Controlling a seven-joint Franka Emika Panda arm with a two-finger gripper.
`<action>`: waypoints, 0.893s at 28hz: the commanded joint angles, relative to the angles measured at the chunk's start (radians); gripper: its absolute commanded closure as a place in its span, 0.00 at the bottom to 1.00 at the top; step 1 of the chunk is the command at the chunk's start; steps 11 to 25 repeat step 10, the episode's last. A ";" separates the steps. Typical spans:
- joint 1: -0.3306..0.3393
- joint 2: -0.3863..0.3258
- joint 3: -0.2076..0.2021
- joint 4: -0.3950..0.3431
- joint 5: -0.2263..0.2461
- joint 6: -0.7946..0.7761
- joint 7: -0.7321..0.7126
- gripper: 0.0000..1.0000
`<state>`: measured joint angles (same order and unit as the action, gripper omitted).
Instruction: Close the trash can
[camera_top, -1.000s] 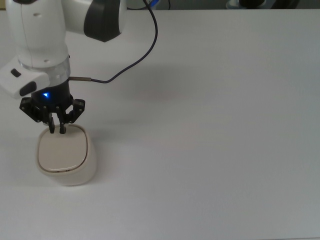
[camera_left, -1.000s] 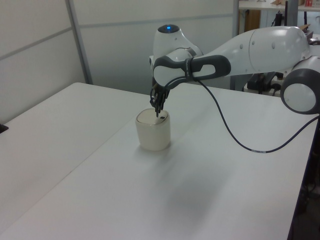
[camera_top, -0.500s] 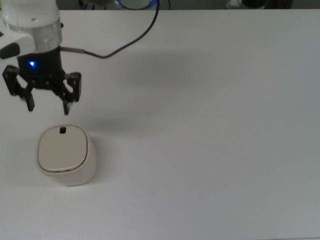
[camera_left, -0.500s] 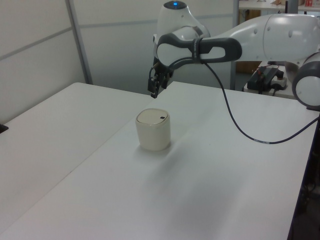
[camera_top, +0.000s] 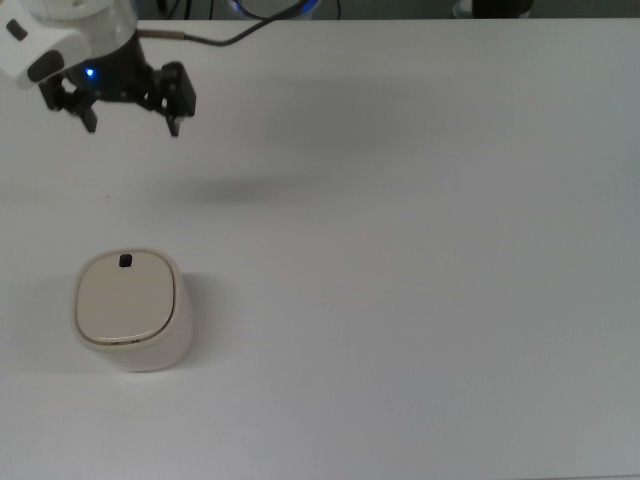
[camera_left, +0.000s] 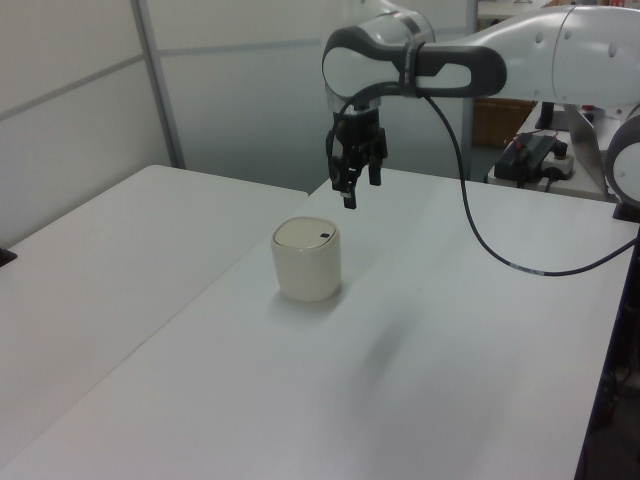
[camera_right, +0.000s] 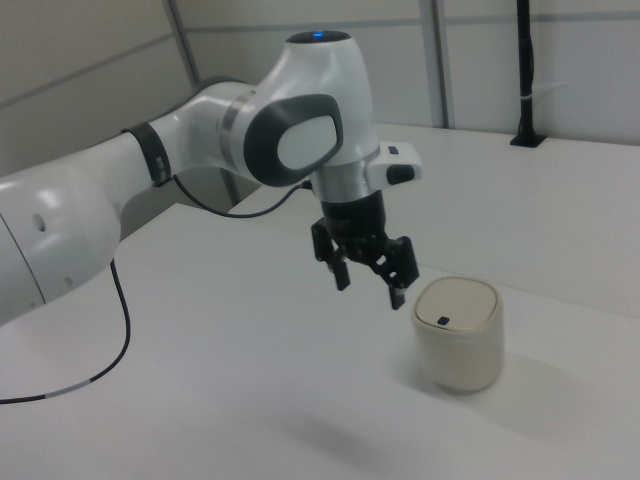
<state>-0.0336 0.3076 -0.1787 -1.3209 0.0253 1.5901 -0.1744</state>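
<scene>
The gripper (camera_top: 132, 128) hangs in the air with its two black fingers (camera_right: 396, 297) spread wide apart, holding nothing and touching nothing. In the top view it sits at about 11 o'clock of the frame, and the trash can (camera_top: 131, 311) lies well apart from it at about 8 o'clock. In the right view the gripper (camera_right: 369, 287) is just to the 9 o'clock side of the trash can (camera_right: 458, 333) and raised above its rim; in the left view the gripper (camera_left: 351, 190) hovers at about 1 o'clock from the trash can (camera_left: 307, 259).

The trash can stands upright with its flat lid (camera_top: 125, 297) lying down level on the body, a small black tab (camera_top: 125, 261) near the lid's 12 o'clock edge in the top view.

The table (camera_top: 420, 280) is plain white. A dark cable (camera_left: 470, 220) loops from the arm (camera_right: 170, 170) across it. Grey wall panels (camera_left: 80, 110) stand behind the table in the left view, and a black post (camera_right: 524, 70) rises at the far edge in the right view.
</scene>
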 joint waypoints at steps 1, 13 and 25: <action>0.009 -0.022 0.019 0.017 0.022 -0.099 -0.011 0.00; 0.009 -0.033 0.022 0.017 0.024 -0.101 -0.011 0.00; 0.009 -0.033 0.022 0.017 0.024 -0.101 -0.011 0.00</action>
